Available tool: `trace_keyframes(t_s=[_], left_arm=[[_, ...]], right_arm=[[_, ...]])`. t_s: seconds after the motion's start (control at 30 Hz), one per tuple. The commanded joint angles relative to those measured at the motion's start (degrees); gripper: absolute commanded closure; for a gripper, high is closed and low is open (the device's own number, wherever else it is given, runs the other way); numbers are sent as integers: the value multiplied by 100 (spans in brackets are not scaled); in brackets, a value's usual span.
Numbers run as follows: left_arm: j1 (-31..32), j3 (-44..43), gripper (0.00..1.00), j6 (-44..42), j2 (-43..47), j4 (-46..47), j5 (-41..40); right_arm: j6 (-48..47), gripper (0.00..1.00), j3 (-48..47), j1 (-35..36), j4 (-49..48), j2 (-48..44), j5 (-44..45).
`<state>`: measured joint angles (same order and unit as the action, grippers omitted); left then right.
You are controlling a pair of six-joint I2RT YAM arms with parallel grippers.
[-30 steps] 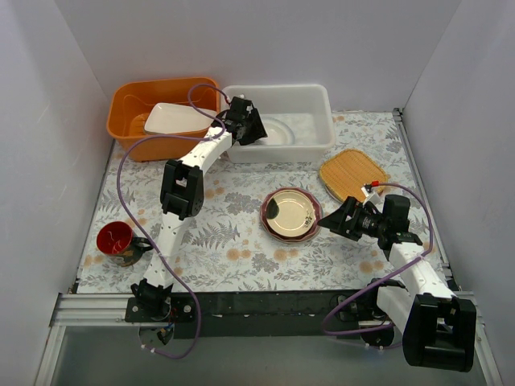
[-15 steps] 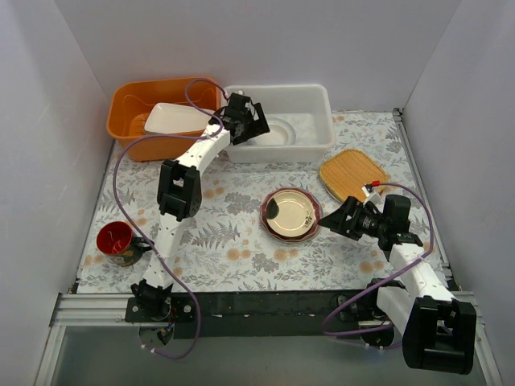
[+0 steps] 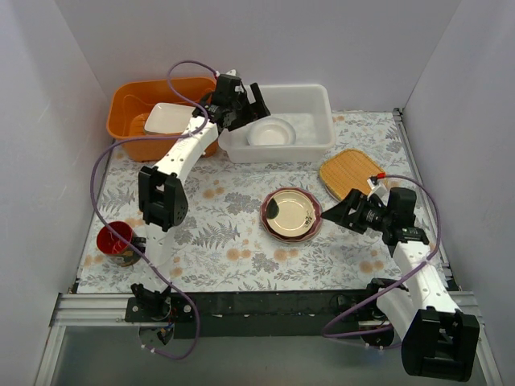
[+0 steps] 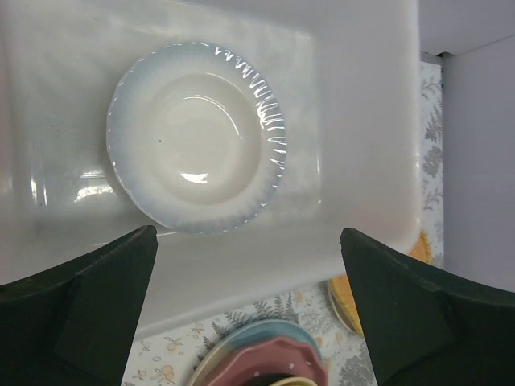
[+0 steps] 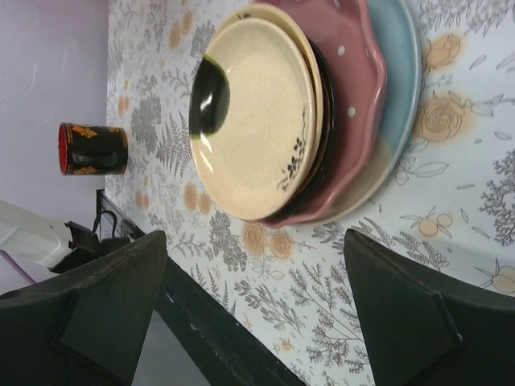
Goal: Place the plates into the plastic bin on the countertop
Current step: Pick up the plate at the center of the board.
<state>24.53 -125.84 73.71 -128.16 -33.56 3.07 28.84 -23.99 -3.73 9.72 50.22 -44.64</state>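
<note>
Top view, left pincer (image 3: 251,108): jaws wide, nothing in them, hanging over the left end of the plastic bin (image 3: 320,92).
Top view, pale plate (image 3: 270,131): flat on the bin floor, just below and beyond that pincer, nothing touching it.
Top view, right pincer (image 3: 342,215): spread wide as well and empty, aimed at the stack of plates (image 3: 290,214) just ahead of its tips on the desk (image 3: 217,233).
Top view, orange woven plate (image 3: 352,174): on the desk just beside the right pincer, on its far side.
Left wrist, pale plate (image 4: 193,149): bluish fluted rim, alone in the bin (image 4: 362,121), seen beyond the open left pincer (image 4: 248,237).
Right wrist, stack (image 5: 257,121): cream plate on top, then a dark one, pink dotted and light blue beneath, all in front of the open right pincer (image 5: 253,241) and clear of it.
Score so far: one plate in. The whole stack and the orange woven plate are left, so it looks like early going.
</note>
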Motion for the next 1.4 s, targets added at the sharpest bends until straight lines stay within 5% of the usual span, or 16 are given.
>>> trace_keyframes(t_s=[0.0, 0.67, 1.1, 1.37], left_arm=[[113, 384, 2, 117, 1265, -107, 387], [1422, 3416, 2, 741, 3929, 446, 282], [1660, 4883, 2, 1040, 4782, 745, 404], [1765, 5052, 2, 1136, 4782, 868, 501]], right_arm=[[-273, 2, -773, 12, 573, -39, 316], [-230, 4, -1750, -435, 795, 700, 1204], [-414, 11, -1442, -1410, 830, 621, 1002], [-511, 21, -1064, -2053, 541, 788, 755]])
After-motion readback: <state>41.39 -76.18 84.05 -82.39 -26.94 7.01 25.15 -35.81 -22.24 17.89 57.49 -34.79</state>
